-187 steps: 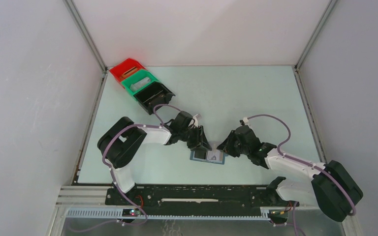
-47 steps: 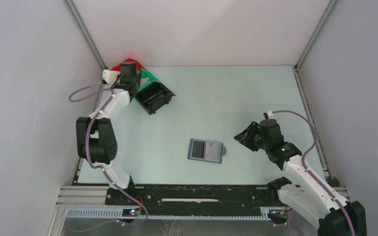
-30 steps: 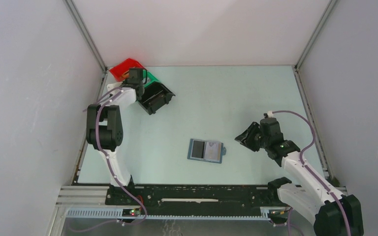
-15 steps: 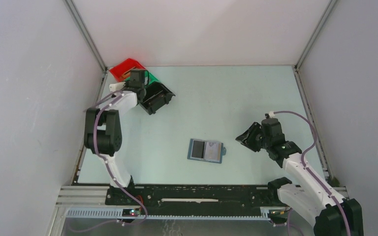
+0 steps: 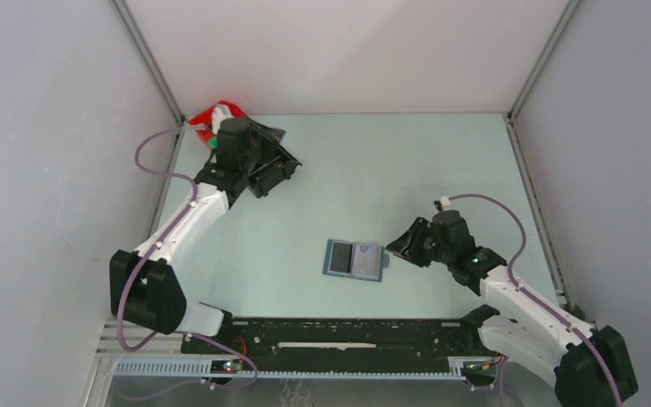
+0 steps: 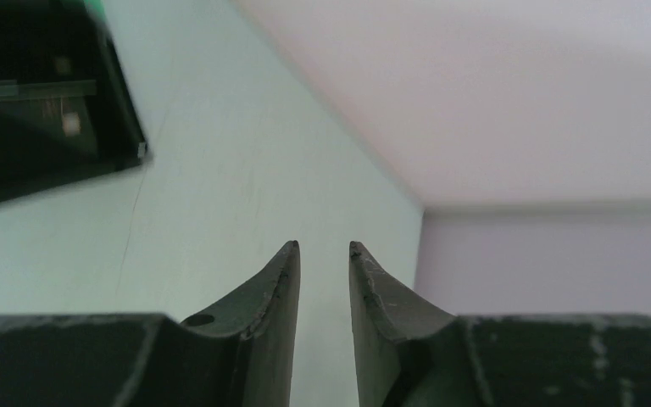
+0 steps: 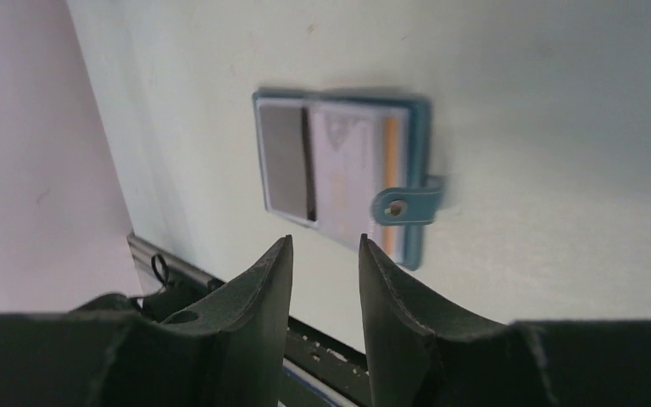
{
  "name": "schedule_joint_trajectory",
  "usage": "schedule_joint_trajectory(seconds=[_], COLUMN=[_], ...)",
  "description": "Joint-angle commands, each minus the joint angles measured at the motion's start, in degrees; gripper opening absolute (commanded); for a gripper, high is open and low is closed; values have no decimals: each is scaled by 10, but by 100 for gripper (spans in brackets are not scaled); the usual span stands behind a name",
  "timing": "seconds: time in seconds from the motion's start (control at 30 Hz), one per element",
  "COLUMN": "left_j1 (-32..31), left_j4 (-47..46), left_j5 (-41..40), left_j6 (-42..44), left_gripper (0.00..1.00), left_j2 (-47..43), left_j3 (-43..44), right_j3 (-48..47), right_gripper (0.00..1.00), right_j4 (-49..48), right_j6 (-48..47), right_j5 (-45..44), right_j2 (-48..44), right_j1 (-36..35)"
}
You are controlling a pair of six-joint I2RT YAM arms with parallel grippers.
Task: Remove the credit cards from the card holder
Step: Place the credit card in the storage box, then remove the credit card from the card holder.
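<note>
The blue card holder (image 5: 354, 259) (image 7: 339, 182) lies open and flat on the table, its stud strap (image 7: 407, 205) sticking out on the side nearest my right gripper. A silvery grey credit card (image 7: 349, 170) shows in one half. The other half holds a dark grey rectangle (image 7: 286, 157); I cannot tell whether it is a card or a panel. My right gripper (image 5: 392, 247) (image 7: 325, 239) hovers just right of the holder, open and empty. My left gripper (image 5: 275, 136) (image 6: 324, 246) is far off at the back left, above the bins, open by a narrow gap and holding nothing.
Three bins stand in a row at the back left corner: red (image 5: 218, 113), green (image 5: 213, 142) mostly hidden under my left arm, and black (image 5: 271, 170) (image 6: 38, 127). White walls close the table on three sides. A black rail (image 5: 339, 335) runs along the near edge.
My left gripper is now less open over the bins, and its arm has swung and dropped its elbow toward the near left. My right gripper has moved left, closer to the holder.
</note>
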State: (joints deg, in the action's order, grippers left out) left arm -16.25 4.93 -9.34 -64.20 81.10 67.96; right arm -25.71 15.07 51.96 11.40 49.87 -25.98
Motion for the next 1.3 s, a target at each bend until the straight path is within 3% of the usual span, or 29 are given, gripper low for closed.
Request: schedule_joint_trajectory(seconds=[0.0, 0.13, 0.37, 0.73, 1.27], left_j1=[-37, -108, -166, -172, -173], left_j4=[24, -34, -55, -45, -66], left_j5=[172, 176, 206, 188, 235], left_j6=[110, 149, 152, 185, 198], left_gripper=[32, 32, 32, 33, 33], left_j2=[-30, -67, -56, -17, 79], left_j3=[-99, -203, -266, -273, -276], right_j3=[-4, -8, -8, -8, -22], right_gripper=[43, 43, 42, 41, 41], right_j4=[-93, -126, -128, -145, -192], right_j6=[39, 50, 66, 61, 48], right_j5=[-19, -33, -65, -77, -47], right_j2=[45, 101, 156, 217, 240], right_j1=[-66, -106, -121, -127, -131])
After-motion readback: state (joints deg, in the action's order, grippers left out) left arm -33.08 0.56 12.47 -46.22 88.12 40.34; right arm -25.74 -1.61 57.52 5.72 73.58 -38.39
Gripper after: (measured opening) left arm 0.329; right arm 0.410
